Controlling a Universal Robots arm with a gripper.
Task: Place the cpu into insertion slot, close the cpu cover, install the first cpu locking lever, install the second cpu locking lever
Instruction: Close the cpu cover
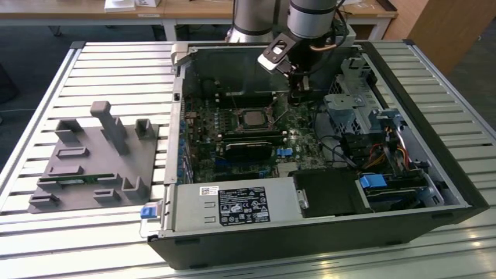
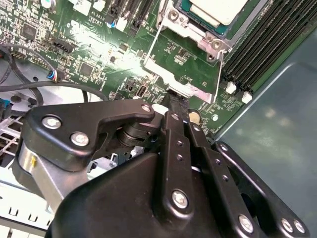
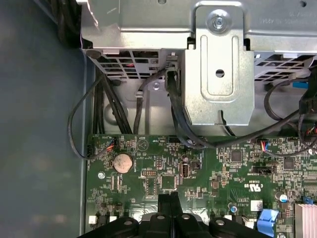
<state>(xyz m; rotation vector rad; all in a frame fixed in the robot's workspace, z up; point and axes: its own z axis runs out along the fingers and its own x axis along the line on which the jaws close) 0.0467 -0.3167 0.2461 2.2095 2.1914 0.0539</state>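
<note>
At the exterior view's left, on the slatted metal desk (image 1: 78,244), a grey fixture (image 1: 97,165) sits beside the open computer case (image 1: 271,250). Mid-board, the cpu (image 1: 250,118) lies in the insertion slot (image 1: 230,120). Just beyond, the gripper (image 1: 298,87) hangs low, jaws pressed together, gripping nothing. Wooden furniture (image 1: 194,11) stands behind.

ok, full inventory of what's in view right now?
table: one, silver slats
computer case: one, black, open, on the table
fixture: one, grey, on the table, exterior view's left of the case
motherboard: one, green, inside the case
cpu: one, silver-grey, in the insertion slot
black block: one, beside the cpu
memory slots: several, black, alongside the insertion slot
power supply: one, silver, in a case corner
drive cage: one, silver, exterior view's right of the motherboard
cables: several, black, by the drive cage
arm: one, grey, above the case
hand: one, black, shut, over the motherboard near the cpu
</note>
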